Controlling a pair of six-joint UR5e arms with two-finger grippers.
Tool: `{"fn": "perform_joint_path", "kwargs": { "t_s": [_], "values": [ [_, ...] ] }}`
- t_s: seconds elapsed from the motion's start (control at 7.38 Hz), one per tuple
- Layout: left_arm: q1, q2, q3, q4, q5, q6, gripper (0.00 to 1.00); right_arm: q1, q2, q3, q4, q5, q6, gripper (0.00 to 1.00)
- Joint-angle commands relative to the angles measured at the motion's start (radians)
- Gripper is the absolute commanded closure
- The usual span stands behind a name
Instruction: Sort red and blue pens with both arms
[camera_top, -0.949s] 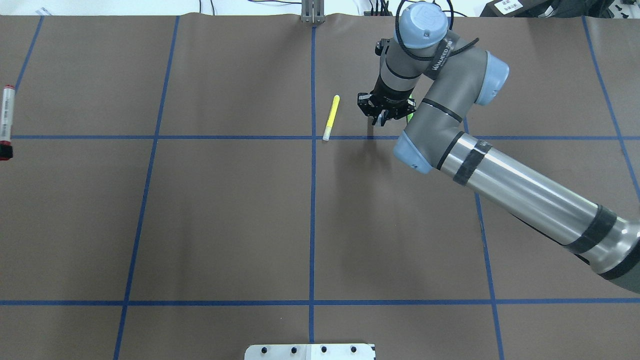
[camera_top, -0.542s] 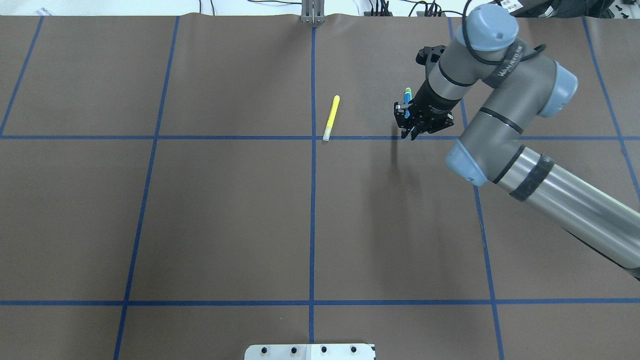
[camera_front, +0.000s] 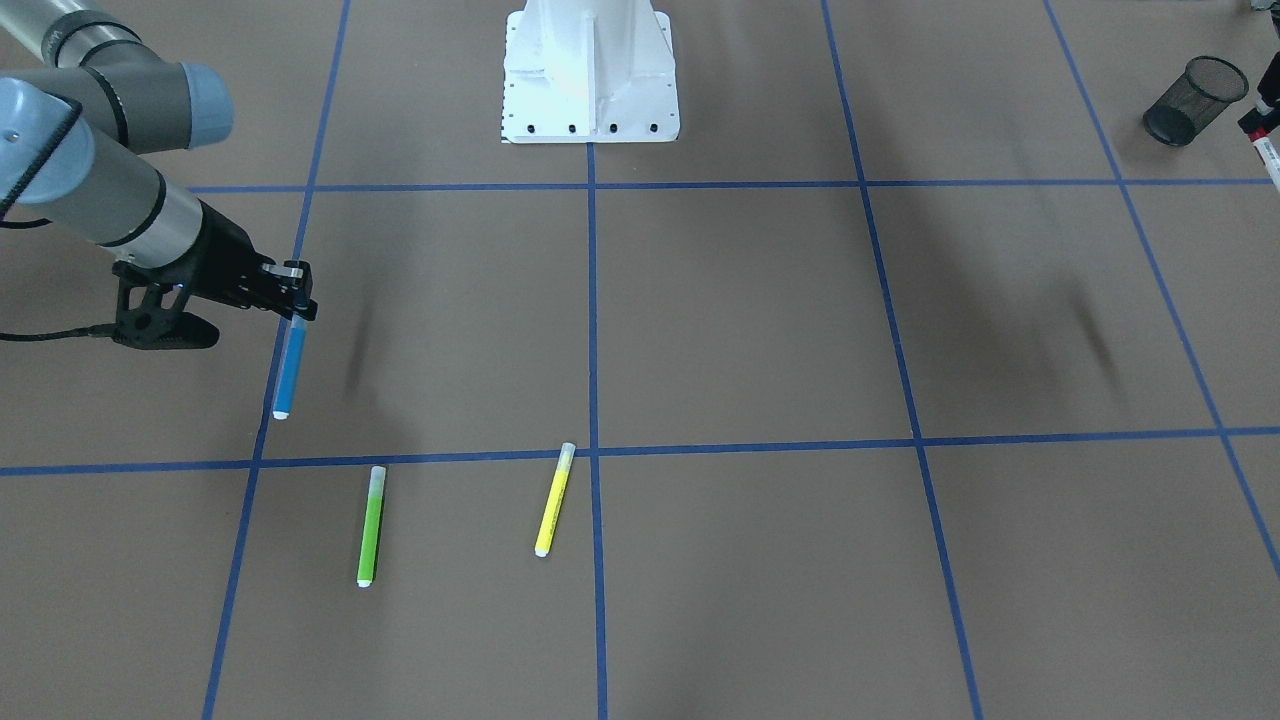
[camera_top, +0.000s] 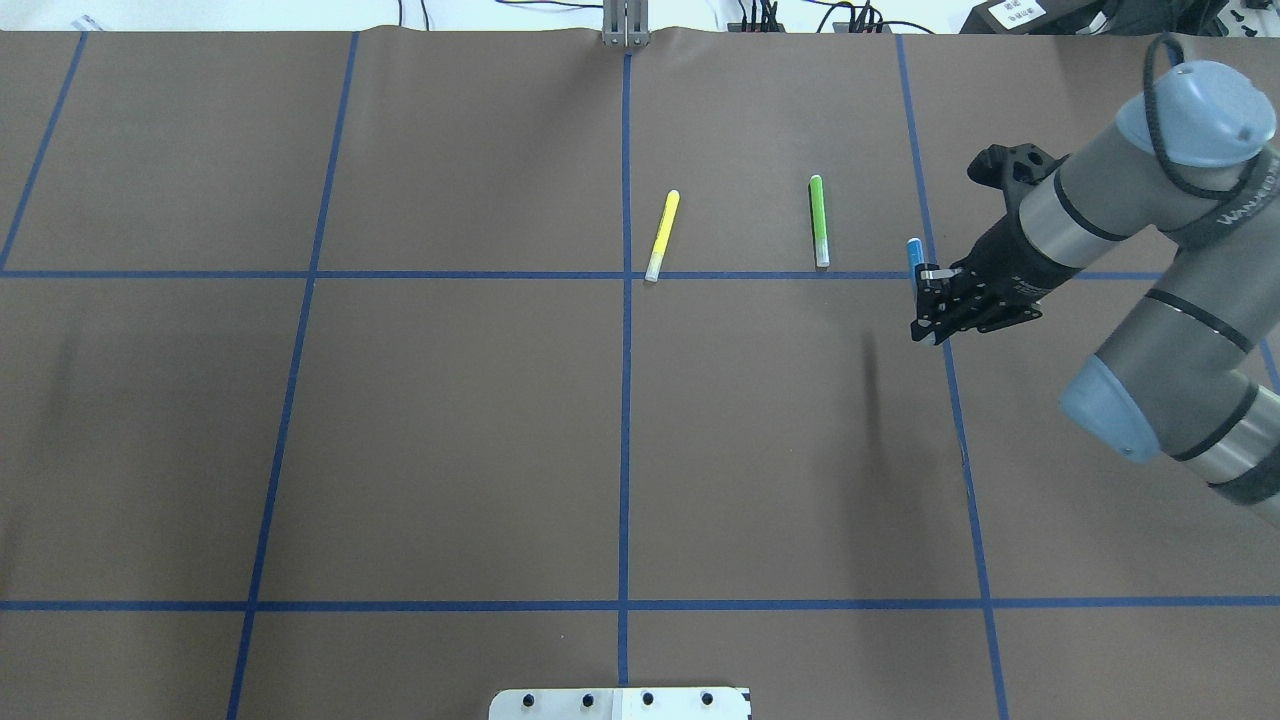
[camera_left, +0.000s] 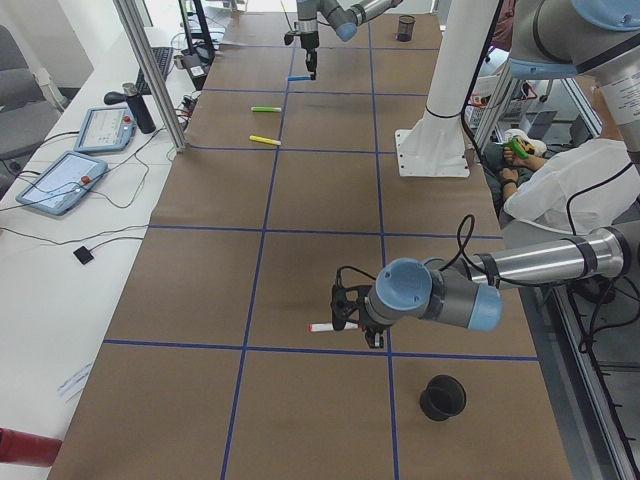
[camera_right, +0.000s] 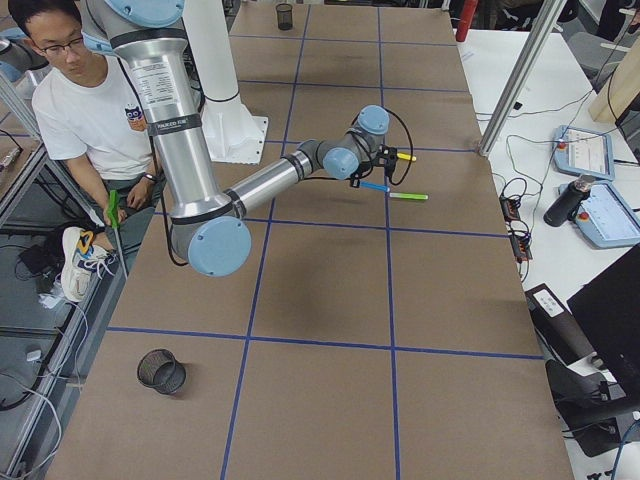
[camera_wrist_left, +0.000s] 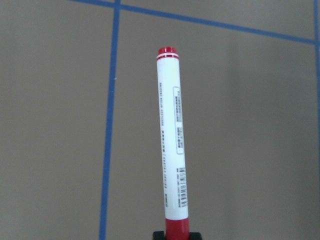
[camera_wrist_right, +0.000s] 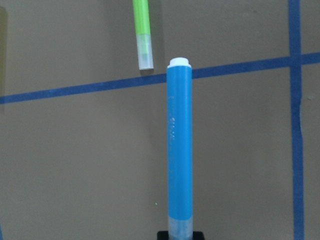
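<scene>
— Brown mat over the worktop (camera_top: 450, 440), marked off by a blue tape grid (camera_top: 625, 400). Where do your two pens stand?

— Both are in hand. Right gripper (camera_front: 298, 303) pinches the blue pen (camera_front: 289, 370) by its clear-cap end. The pen hangs clear of the mat, its shadow apart from it, over the far half toward the worktop's right end. Green marker (camera_top: 818, 222) and yellow marker (camera_top: 663, 235) lie flat nearer the middle. Leave those be.

— And your left side?

— Left gripper (camera_wrist_left: 177, 234) is closed on the red pen (camera_wrist_left: 172, 135) at one red end, near the worktop's left end. The pen clears the surface.

— Which step, then?

— Judged: pick-up is done on both sides, carry is the step in hand, and nothing is sorted yet. A black mesh cup (camera_left: 442, 397) sits by the left-end corner on the robot's side, and a second mesh cup (camera_right: 160, 372) by the right-end corner. Those look like your drop points, though nothing shows which colour goes where.

— Next move?

— Bring each pen over a cup, tip it toward upright, centre it inside the rim, then release. Each pen is gripped at one end, so watch for swing.
</scene>
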Motion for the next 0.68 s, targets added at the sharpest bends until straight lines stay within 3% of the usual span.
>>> {"fn": "perform_joint_path", "kwargs": {
  "t_s": [0.0, 0.27, 0.54],
  "values": [
    [-0.053, 0.005, 0.113, 0.003, 0.130, 0.203, 1.00, 0.012, -0.070, 0.081, 0.001, -0.007, -0.001, 1.00],
    [-0.069, 0.006, 0.170, 0.050, 0.201, 0.269, 1.00, 0.012, -0.070, 0.084, 0.001, -0.010, 0.000, 1.00],
    [-0.141, -0.020, 0.140, 0.292, 0.240, 0.415, 1.00, 0.026, -0.072, 0.085, 0.001, -0.012, 0.002, 1.00]
  ]
}}
